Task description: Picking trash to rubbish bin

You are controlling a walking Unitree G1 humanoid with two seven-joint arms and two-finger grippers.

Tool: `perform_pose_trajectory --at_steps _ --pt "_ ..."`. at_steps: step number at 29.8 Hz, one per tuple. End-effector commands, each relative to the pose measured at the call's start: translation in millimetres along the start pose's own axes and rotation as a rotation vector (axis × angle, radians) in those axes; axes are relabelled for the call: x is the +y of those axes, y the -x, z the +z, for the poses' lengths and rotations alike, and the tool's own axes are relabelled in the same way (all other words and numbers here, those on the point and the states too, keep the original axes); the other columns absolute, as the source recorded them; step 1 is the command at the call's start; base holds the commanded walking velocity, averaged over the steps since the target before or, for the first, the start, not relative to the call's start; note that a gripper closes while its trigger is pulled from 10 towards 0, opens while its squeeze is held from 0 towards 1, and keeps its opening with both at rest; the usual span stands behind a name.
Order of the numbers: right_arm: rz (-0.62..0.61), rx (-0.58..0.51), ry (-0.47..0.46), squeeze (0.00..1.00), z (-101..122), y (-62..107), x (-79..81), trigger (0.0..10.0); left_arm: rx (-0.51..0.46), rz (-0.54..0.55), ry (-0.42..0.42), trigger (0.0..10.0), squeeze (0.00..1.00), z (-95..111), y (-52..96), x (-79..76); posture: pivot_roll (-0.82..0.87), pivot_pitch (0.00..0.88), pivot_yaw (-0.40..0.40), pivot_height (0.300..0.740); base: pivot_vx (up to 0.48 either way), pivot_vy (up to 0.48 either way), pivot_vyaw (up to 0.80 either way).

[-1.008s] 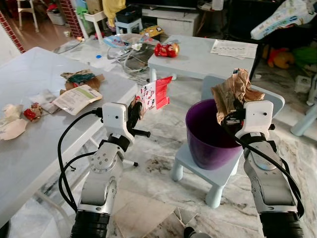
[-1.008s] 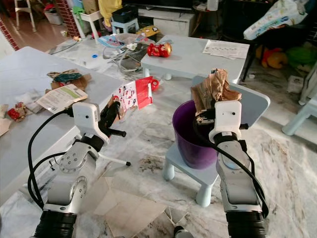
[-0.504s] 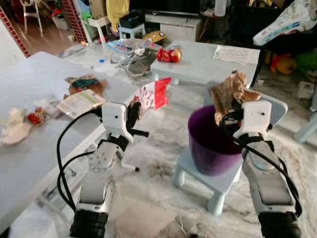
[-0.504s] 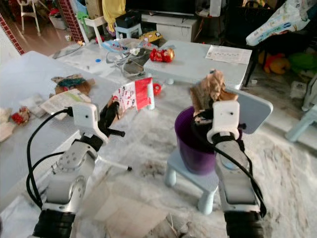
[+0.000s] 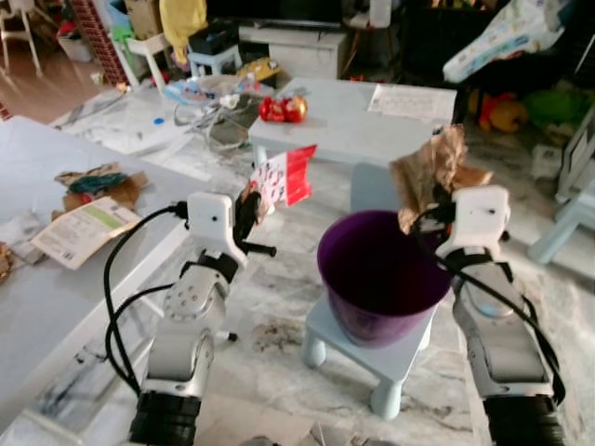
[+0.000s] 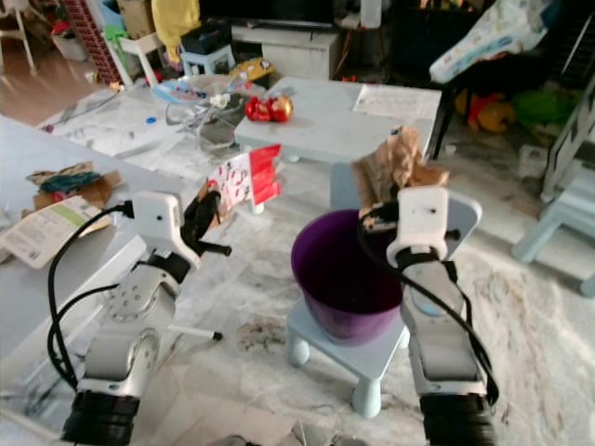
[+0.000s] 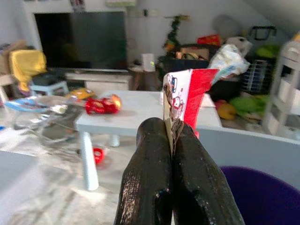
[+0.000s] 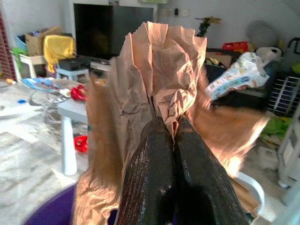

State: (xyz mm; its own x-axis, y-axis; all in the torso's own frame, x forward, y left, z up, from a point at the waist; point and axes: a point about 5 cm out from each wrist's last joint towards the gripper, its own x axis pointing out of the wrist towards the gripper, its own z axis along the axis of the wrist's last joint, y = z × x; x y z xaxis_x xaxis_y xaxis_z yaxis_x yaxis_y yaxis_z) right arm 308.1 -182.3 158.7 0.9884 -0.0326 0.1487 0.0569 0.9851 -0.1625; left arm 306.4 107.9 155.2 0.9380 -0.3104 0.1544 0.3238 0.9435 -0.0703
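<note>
A purple rubbish bin [image 5: 376, 274] stands on a small light-blue stool [image 5: 367, 348]. My left gripper [image 5: 249, 203] is shut on a red-and-white printed wrapper [image 5: 284, 177], held up to the left of the bin; the wrapper [image 7: 185, 96] sticks out past the closed fingers. My right gripper [image 5: 423, 216] is shut on a crumpled brown paper bag [image 5: 429, 172], held over the bin's right rim. The bag [image 8: 154, 98] spreads wide in front of the right wrist camera.
A grey table [image 5: 56, 288] at my left carries a flat packet [image 5: 85, 230] and torn brown paper [image 5: 93, 184]. A low pale-blue table [image 5: 372, 121] with a red toy [image 5: 284, 109] stands behind the bin. Clutter lies on the marble floor further back.
The camera has swung to the right, so the bin now sits nearer the middle of the picture. Both grippers still hold their trash in the same poses.
</note>
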Motion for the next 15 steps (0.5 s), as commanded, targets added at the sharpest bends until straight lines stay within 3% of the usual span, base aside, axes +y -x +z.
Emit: perform_pose_trajectory --at_steps 1,15 --pt "0.009 -0.009 -0.011 0.0 3.1 -0.6 3.6 10.0 0.0 -0.002 -0.017 10.0 0.0 1.5 1.5 4.7 -0.08 0.068 0.081 0.74 0.0 0.0 0.0" --pt "0.0 0.004 -0.016 0.0 1.2 -0.9 3.2 10.0 0.02 0.002 -0.027 10.0 0.0 -2.0 2.2 5.9 -0.08 0.069 0.081 0.74 0.0 0.0 0.0"
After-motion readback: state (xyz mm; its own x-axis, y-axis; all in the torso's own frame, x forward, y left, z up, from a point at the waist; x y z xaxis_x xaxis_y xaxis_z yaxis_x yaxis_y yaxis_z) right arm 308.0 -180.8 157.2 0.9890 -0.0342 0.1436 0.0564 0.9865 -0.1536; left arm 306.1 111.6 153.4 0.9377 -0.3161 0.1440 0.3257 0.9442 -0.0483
